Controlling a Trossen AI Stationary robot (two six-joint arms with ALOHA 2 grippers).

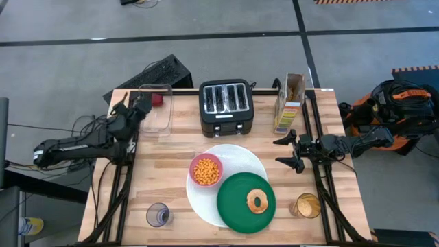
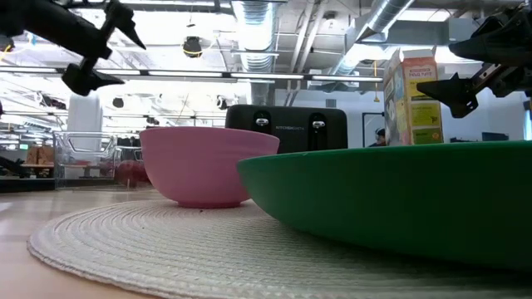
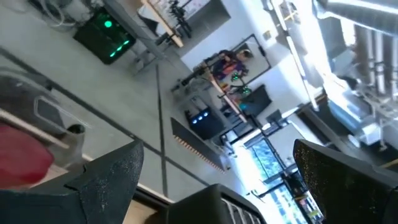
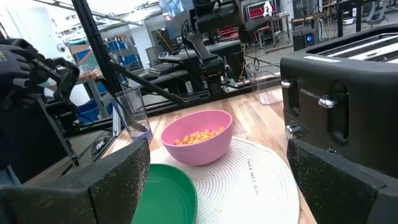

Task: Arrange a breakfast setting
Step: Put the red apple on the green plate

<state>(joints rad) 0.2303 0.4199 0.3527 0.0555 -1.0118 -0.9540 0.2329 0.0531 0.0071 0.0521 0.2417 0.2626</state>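
Note:
A large white placemat (image 1: pixel 236 159) lies at the table's middle near edge. On it rest a pink bowl (image 1: pixel 206 171) of orange pieces and a dark-green plate (image 1: pixel 240 206) carrying a bagel ring (image 1: pixel 258 202). An empty tumbler (image 1: pixel 158 215) stands at the near left. A tumbler of orange drink (image 1: pixel 307 205) stands at the near right. A red food piece (image 1: pixel 158 99) lies in the clear container (image 1: pixel 162 118). My left gripper (image 1: pixel 137 104) hangs open above the container's left side. My right gripper (image 1: pixel 291 151) waits open at the right, level with the white placemat.
A black four-slot toaster (image 1: pixel 226 106) stands at the far middle, with a cereal box (image 1: pixel 289 103) upright to its right. Bare wood lies between the container and the left tumbler. The room beyond the table shows other benches and equipment.

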